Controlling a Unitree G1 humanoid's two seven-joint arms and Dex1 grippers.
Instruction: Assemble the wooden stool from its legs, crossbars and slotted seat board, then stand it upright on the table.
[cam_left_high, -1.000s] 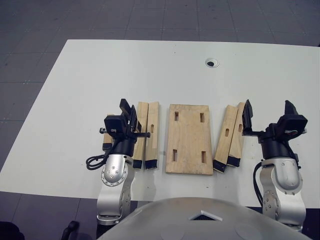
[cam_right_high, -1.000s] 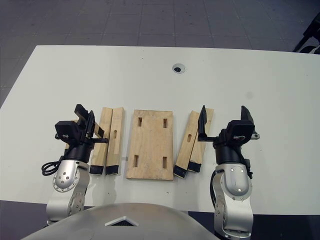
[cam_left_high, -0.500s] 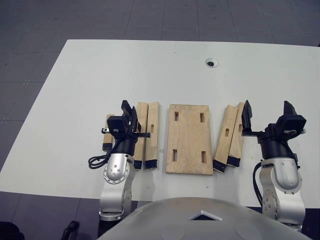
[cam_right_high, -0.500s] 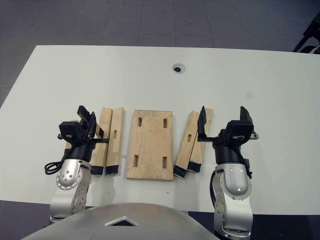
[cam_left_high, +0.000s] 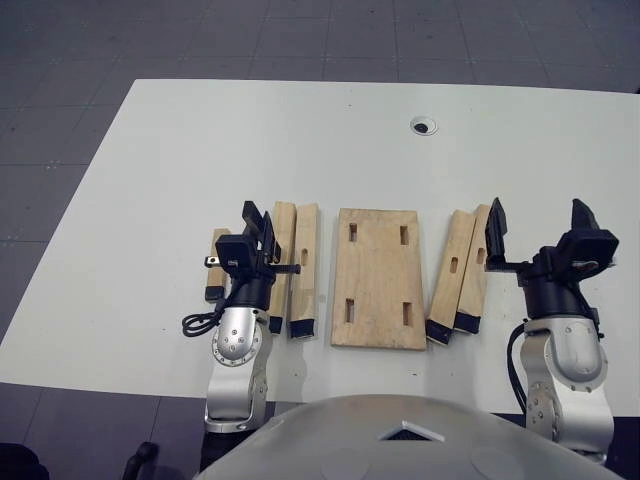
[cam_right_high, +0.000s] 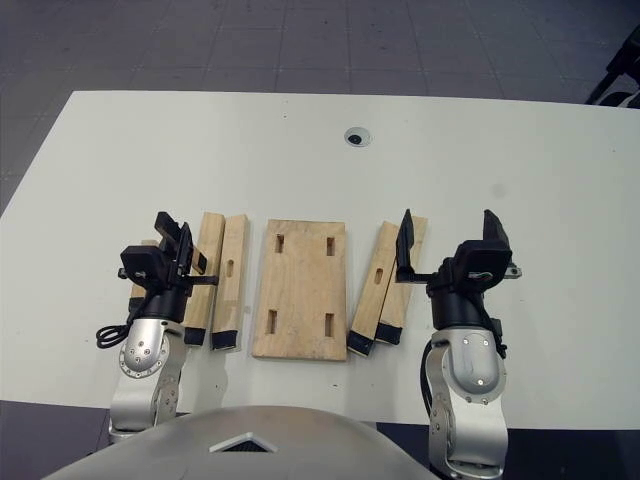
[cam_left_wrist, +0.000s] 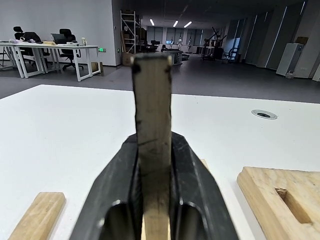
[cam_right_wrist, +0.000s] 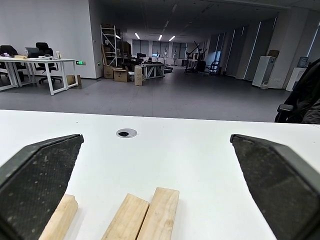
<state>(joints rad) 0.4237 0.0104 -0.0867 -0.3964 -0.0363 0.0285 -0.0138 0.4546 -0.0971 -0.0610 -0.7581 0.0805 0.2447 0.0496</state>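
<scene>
Left arm has edged slightly toward the middle since a second ago; wooden parts lie as they were.

Worktop: white, broad, set on dark grey tiled floor. Wrist views look out on an open office hall with desks and chairs and strip lights overhead.

Seat board: flat at centre, four slots facing up.
Left pair of legs: side by side, just beside the board, black-tipped near ends.
Right pair of legs: slightly slanted, touching each other, near the board's other edge.
Crossbar: flat, outermost on the left, partly hidden behind the left gripper.

Left gripper: fingers closed on another crossbar, above the outer left leg.
Right gripper: fingers spread wide, holding nothing, beside the right pair, apart from it.

Cable hole: far side of the worktop.
</scene>
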